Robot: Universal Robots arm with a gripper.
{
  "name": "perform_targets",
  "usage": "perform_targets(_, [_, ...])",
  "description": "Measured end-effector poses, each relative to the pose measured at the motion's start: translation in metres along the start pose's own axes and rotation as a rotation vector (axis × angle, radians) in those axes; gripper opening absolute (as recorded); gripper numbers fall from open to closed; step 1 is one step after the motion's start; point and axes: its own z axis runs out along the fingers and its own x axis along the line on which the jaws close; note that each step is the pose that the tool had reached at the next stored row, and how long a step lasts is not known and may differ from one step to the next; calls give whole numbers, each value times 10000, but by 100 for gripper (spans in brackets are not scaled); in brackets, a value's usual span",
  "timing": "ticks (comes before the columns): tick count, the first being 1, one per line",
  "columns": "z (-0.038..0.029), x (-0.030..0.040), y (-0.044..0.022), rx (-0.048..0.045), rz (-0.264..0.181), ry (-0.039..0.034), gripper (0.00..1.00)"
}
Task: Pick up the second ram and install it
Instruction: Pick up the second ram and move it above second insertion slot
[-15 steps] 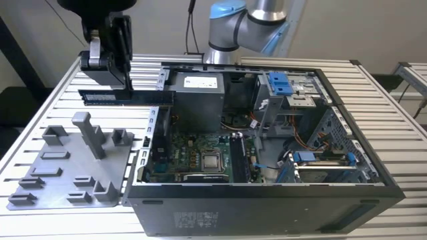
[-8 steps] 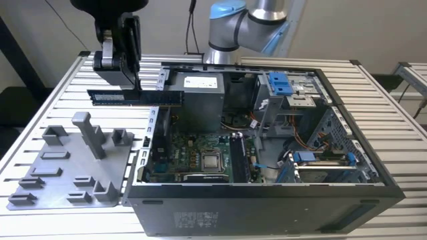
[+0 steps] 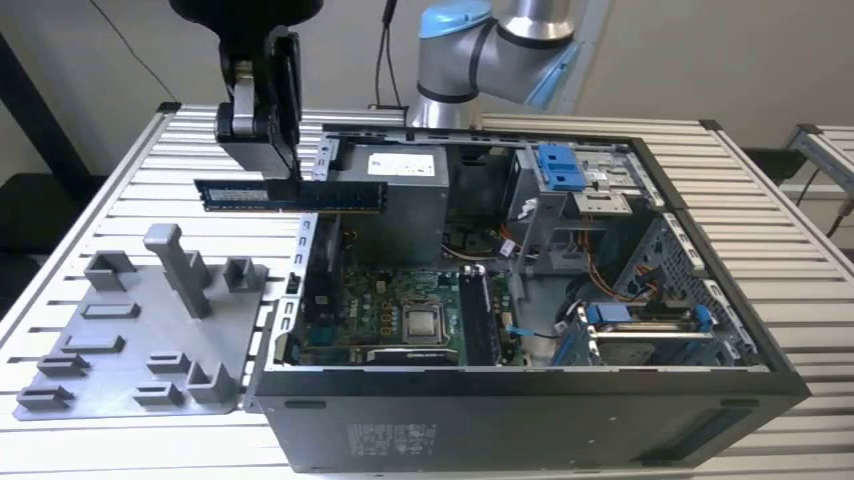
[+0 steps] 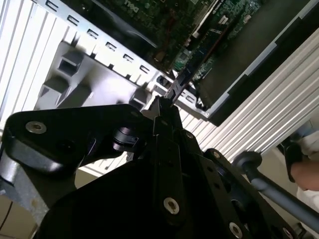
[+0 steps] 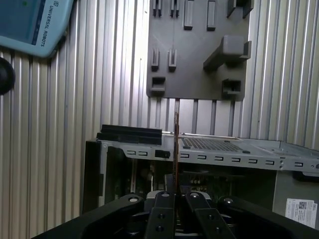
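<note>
White slatted metal tabletop (image 3: 107,215) carries everything. On it, a black tower computer case (image 3: 534,420) lies on its side with the cover off; just beside it, toward the exterior view's left, a grey plastic holder plate (image 3: 114,375) with raised blocks. Green motherboard (image 3: 387,310) lies flat on the case floor, with long black slots (image 3: 478,320) beside the processor socket. The black two-fingered claw (image 3: 278,170) hangs above the case's wall on the exterior view's left, clenched on the second ram (image 3: 340,195), a long thin dark-blue memory stick with a pale label. The stick is in the air, level, clear of plate and case, not yet over any slot. In the first wrist view it appears edge-on as a thin line (image 5: 176,144) running out from the claw (image 5: 175,196) across the case rim. Risks, as judged: the stick's low edge could catch the rim or the drive bracket if it comes down too early. The grip looks slightly off the stick's middle, so pressing could tip one end and seat it crooked. Any skew against the slot, or a reversed notch, would jam it or stress the board. Loose cables inside could snag the stick.
</note>
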Motion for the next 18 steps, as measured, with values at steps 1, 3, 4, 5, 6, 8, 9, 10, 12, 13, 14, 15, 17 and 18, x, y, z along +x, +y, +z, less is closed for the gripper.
perform_targets(1, [0,1,-18,0,0,-1,14])
perform_targets(3, [-1,2,-55,-1,0,-1,14])
perform_targets(4, [-1,3,-73,-2,0,-1,14])
perform_targets(5, [-1,3,-90,-3,1,-1,14])
perform_targets(6, [-1,4,-109,-3,1,-1,14])
perform_targets(8, [-2,6,-146,-4,0,-1,14])
perform_targets(9, [-3,6,-164,-5,1,0,14])
perform_targets(10, [-3,7,-183,-6,0,-1,14])
perform_targets(12, [-4,8,-219,-7,1,-1,14])
perform_targets(13, [-4,9,-238,-8,0,0,14])
perform_targets(14, [-4,10,-255,-8,0,0,14])
perform_targets(15, [-4,10,-273,-8,0,-1,14])
perform_targets(17, [-5,12,-309,-10,0,0,14])
perform_targets(18, [-5,13,-329,-10,0,-1,14])
